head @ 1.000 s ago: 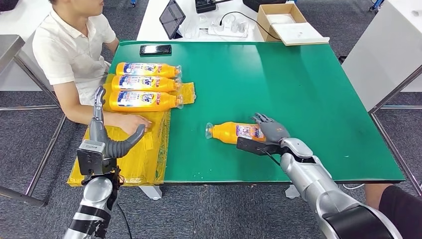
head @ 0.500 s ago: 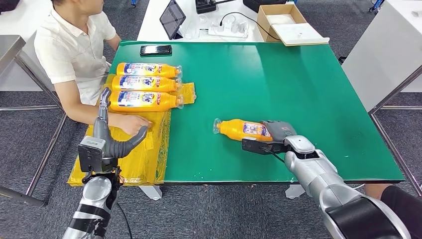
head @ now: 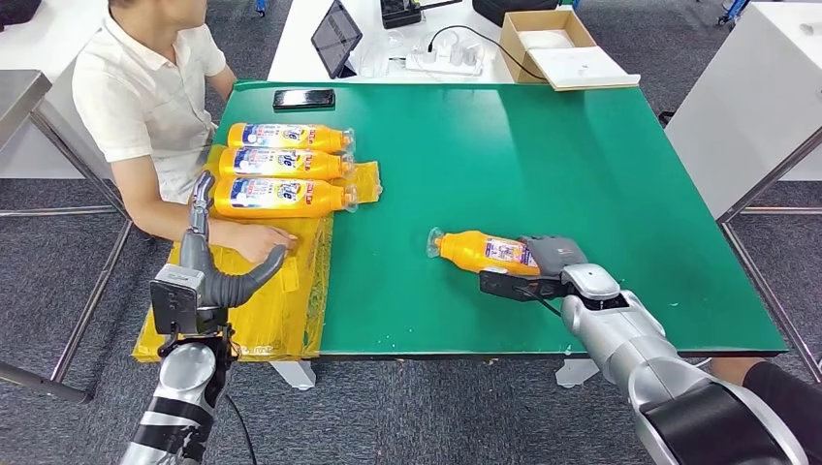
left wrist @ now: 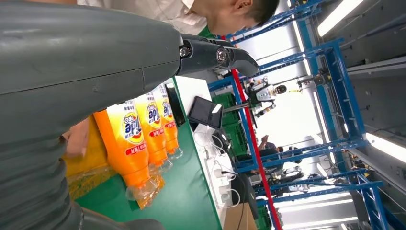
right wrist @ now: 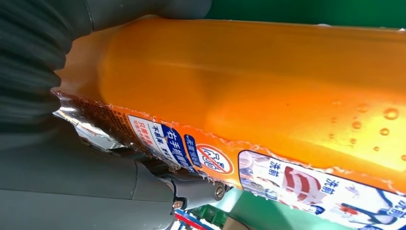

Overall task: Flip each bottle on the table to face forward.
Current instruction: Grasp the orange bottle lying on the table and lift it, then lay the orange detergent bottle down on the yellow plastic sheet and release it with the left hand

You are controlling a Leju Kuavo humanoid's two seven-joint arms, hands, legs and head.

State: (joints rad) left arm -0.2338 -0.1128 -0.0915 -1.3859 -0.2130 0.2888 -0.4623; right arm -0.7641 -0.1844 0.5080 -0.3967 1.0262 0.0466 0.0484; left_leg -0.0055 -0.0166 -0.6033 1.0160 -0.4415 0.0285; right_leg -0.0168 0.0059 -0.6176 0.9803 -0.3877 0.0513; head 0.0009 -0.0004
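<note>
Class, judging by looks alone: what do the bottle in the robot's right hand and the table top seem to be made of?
Bottle: likely translucent glossy plastic; orange liquid and droplets show through, and a printed film label has a ragged edge. Table top: matte green, possibly a mat or laminate; it shows only a soft glare.

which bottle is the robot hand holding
The lone orange bottle mid-table, gripped by the right robot hand; the other three lie in a row on yellow bags.

A person sits beside the green table, phone near its far edge.
</note>
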